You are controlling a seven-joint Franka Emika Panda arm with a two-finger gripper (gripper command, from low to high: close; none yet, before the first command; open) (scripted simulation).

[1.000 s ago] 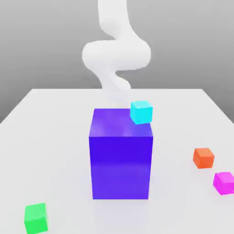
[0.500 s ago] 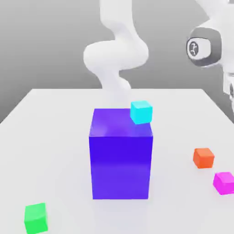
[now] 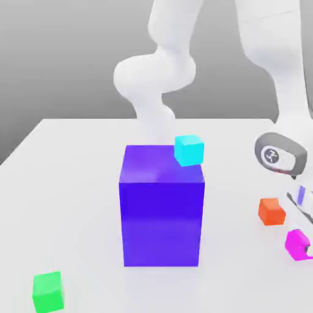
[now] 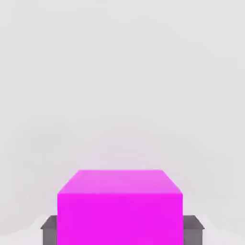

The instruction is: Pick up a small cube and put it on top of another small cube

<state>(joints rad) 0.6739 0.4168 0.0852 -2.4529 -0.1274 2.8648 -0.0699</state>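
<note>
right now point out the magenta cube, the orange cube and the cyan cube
magenta cube (image 4: 119,210), hand view, front face
orange cube (image 3: 271,212), exterior view, front face
cyan cube (image 3: 190,151), exterior view, front face

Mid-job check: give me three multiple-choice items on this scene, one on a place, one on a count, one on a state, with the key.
1. Where is the cyan cube?
A. on the table by the green cube
B. at the top of the purple block, at its corner on the exterior view's right
C. between the fingers

2. How many small cubes show?
A. two
B. three
C. four

3. What lies between the gripper's fingers?
A. the magenta cube
B. the orange cube
C. nothing

Key:
1 B, the cyan cube sits up at the purple block.
2 C, cyan, orange cube, magenta cube, green cube.
3 A, magenta fills the gap between the grey fingers of the gripper.
</note>
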